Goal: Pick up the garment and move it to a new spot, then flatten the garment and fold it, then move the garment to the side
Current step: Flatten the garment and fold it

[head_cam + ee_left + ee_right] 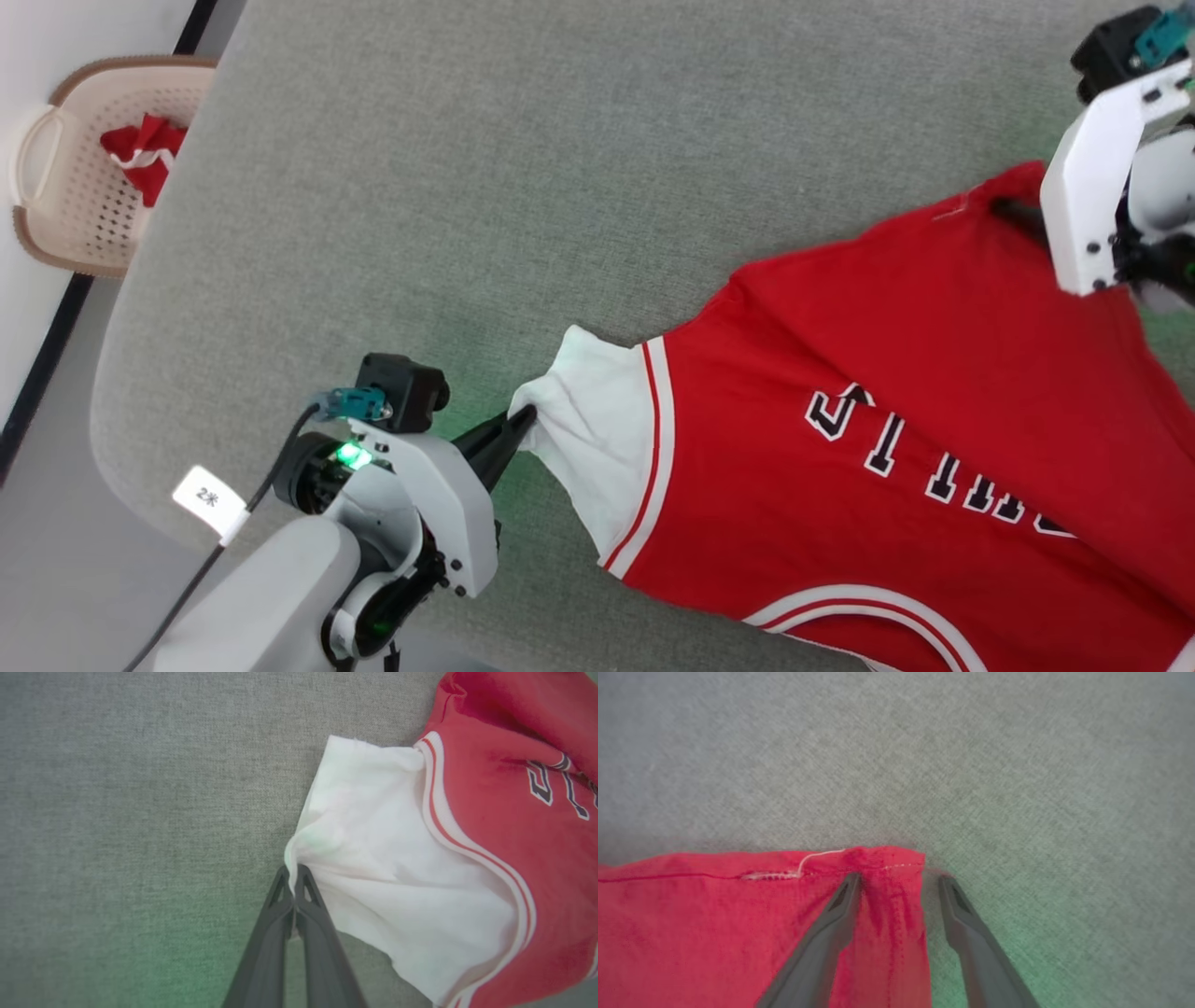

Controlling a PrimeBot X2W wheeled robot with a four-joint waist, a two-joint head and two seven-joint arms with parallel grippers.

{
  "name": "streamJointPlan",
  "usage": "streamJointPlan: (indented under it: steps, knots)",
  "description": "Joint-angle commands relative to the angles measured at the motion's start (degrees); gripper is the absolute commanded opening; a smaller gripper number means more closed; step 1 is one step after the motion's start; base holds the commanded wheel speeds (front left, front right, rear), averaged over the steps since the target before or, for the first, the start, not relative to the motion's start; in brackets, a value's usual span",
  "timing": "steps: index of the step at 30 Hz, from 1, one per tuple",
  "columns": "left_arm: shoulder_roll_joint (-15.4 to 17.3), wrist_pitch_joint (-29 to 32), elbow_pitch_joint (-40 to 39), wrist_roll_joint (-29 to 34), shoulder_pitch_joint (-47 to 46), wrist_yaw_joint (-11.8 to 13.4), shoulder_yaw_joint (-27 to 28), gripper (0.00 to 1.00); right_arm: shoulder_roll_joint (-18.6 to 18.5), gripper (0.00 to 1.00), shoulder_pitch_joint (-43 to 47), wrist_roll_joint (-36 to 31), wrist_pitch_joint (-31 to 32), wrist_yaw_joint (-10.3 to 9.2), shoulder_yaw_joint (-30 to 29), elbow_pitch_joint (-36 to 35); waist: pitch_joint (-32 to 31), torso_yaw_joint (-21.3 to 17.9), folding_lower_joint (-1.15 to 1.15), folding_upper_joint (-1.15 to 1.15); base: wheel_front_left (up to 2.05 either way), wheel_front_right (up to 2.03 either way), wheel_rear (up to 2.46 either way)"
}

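The left claw is clenched on the white sleeve of the shirt. The right claw stands released astride the red hem corner, with the shirt spread between them. Flattening seems underway; folding and moving aside remain.

A grey fabric-covered table with a beige perforated basket past its left edge.

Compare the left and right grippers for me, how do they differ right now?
The left gripper is shut, pinching the white sleeve of the garment; the right gripper is open, gripping nothing. The left's fingers meet on cloth; the right's straddle the red hem corner, one finger over cloth, one over the grey surface. Both sit at the garment's edges.
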Motion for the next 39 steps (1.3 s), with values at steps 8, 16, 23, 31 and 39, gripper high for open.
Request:
streamJointPlan:
  steps: [8,16,23,31,39]
  knots:
    - [1.12,1.35,0.68,-1.42,-2.09,-0.30,1.31,0.00,0.71,0.00,-2.34,1.38,-1.57,-0.15,3.09,4.37,-0.97,-1.06,0.00,0.00,0.00,0.00,0.00]
    - [7.46,7.71,-2.64,-0.70,-11.15,0.96,4.86,0.00,-0.84,0.00,-6.60,3.34,-6.90,-0.14,3.37,1.63,-4.57,-4.92,0.00,0.00,0.00,0.00,0.00]
    - [11.60,14.63,-2.34,0.83,-23.08,0.12,6.94,0.00,-2.36,0.00,-9.88,3.55,-10.13,-0.14,1.74,-0.81,-7.83,-9.00,0.00,0.00,0.00,0.00,0.00]
    - [12.02,18.21,3.62,4.57,-36.36,-2.55,6.71,0.00,-1.75,0.00,-13.42,1.83,-14.87,-0.14,-1.69,-2.51,-10.52,-12.61,0.00,0.00,0.00,0.00,0.00]
    - [9.87,15.02,11.46,9.26,-48.20,-5.63,5.77,0.00,-0.82,0.00,-16.58,-1.33,-19.94,-0.14,-4.62,-3.60,-11.68,-14.55,0.00,0.00,0.00,0.00,0.00]
